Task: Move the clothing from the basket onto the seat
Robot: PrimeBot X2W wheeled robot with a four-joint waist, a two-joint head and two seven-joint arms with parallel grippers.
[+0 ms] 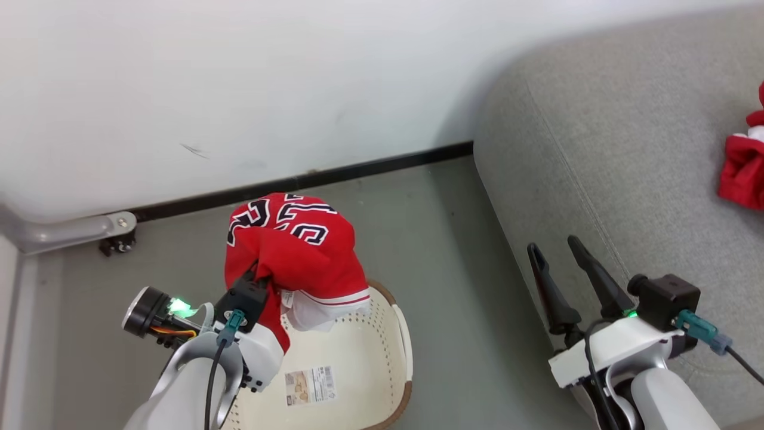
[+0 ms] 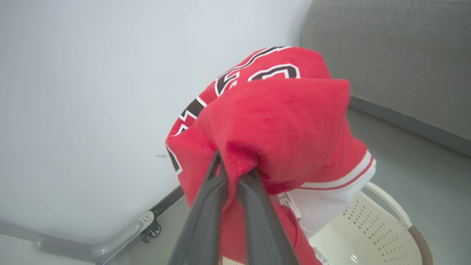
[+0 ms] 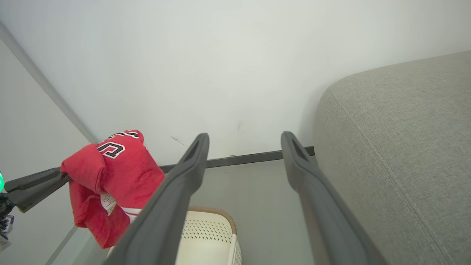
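The grey floor (image 1: 453,251) carries a cream perforated laundry basket (image 1: 385,334), which stands near the grey woven sofa (image 1: 627,179) without touching it. A paper label (image 1: 310,385) lies flat on the basket's bottom. On the sofa seat lies a crumpled red garment (image 1: 743,170) with white trim, at the head view's right edge.

I read this as a living-room corner. Evidence: grey fabric sofa (image 1: 597,149), plain white wall (image 1: 239,89) with black skirting (image 1: 298,181), cream laundry basket (image 1: 382,343) on the floor (image 1: 453,269).
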